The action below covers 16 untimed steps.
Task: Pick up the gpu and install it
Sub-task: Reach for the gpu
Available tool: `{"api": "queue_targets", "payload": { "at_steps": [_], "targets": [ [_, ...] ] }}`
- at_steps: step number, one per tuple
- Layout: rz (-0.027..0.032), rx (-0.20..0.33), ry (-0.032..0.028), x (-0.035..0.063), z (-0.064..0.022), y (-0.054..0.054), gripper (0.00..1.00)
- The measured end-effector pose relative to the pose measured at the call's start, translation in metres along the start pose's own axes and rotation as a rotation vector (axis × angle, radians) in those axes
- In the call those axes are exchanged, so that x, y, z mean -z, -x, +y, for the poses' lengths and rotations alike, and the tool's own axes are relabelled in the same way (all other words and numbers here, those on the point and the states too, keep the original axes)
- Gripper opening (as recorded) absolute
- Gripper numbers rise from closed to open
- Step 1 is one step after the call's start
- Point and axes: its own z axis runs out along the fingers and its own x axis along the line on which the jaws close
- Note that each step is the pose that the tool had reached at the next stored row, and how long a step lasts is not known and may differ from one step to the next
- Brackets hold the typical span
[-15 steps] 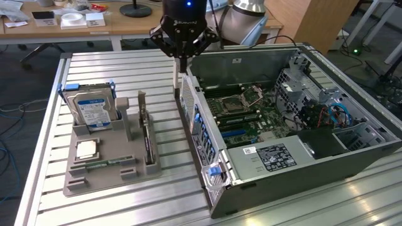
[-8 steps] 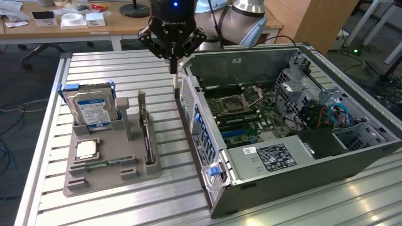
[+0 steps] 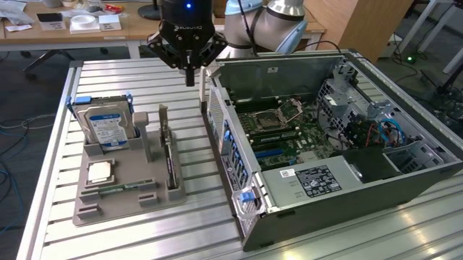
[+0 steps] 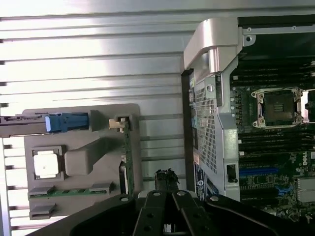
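tool closed, pointing straight down, high between gpu and case

I see lab: robot arm, open computer case on metal table, wood desk, floor cables.

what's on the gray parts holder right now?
Hard drive upright at the far end, gpu on edge along the exterior view's right side, processor chip lying flat, green memory stick in front. Their slots hide the drive's and gpu's lower edges.
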Motion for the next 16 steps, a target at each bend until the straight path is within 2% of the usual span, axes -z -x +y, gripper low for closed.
{"api": "queue_targets", "payload": {
  "at_steps": [16],
  "targets": [
    [0.0,0.0,0.0,-0.002,-0.0025,-0.032,0.11]
  ]
}}
